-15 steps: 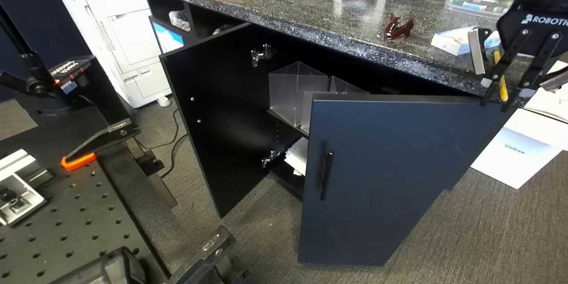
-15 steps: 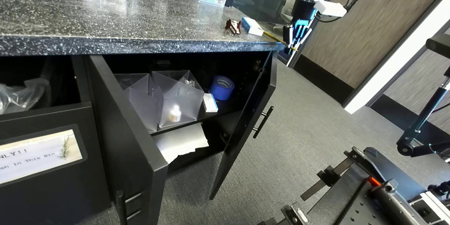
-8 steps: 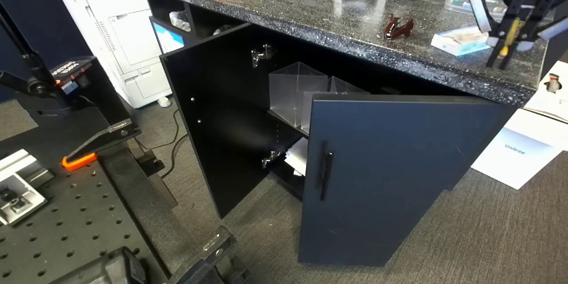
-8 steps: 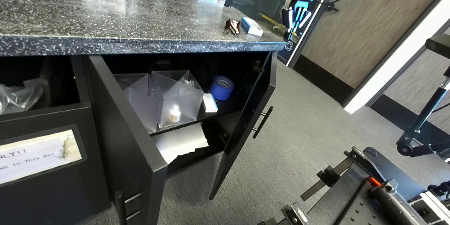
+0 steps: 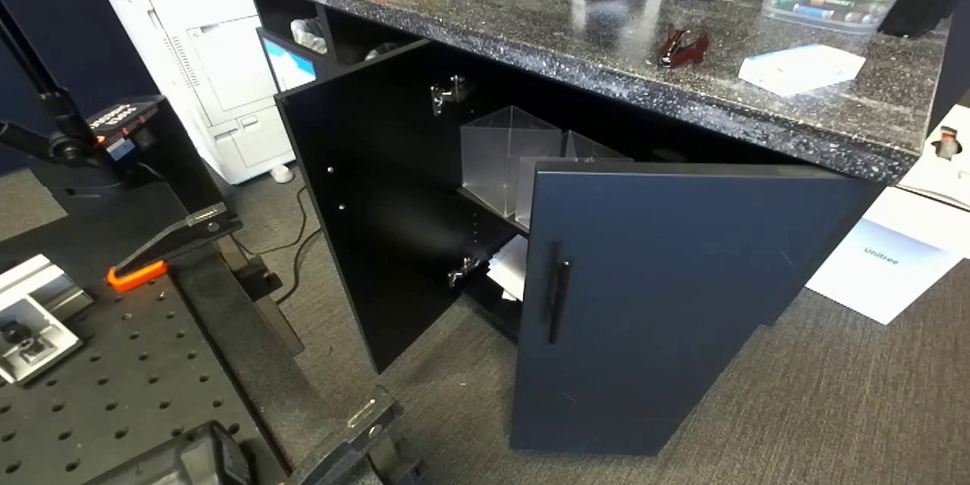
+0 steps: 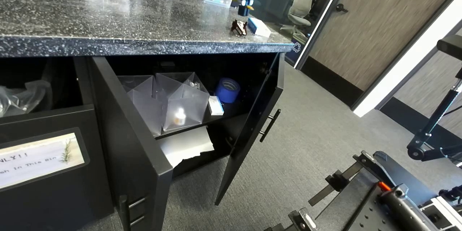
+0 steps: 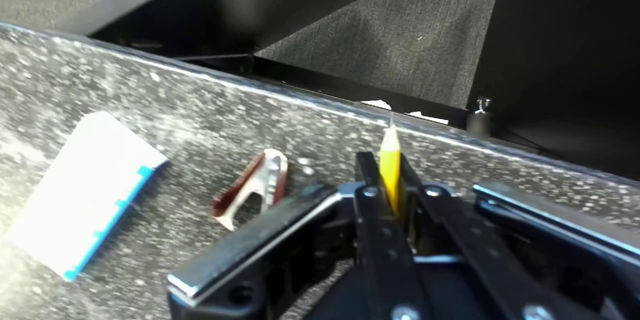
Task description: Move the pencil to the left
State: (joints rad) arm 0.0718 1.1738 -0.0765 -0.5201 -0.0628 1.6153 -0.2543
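- The end effector (image 7: 386, 158) pinches the pencil (image 7: 390, 175).
- The pencil is held above the desk (image 6: 144, 21), its sharpened tip toward the front edge in the wrist view.
- In an exterior view, it crosses in front of a clear tub (image 6: 213, 0).
- A staple remover (image 7: 261, 180) lies near a white box (image 7: 90, 195).

Gripper (image 7: 385, 157) across lower middle and right of wrist view, fingertips just right of centre, aimed toward top of frame. Black fingers (image 7: 370, 210) side by side, drawn close in grip. Silver outer bars (image 7: 255, 240) splayed either side. In both exterior views, gripper at upper edge, fingers pointing down.
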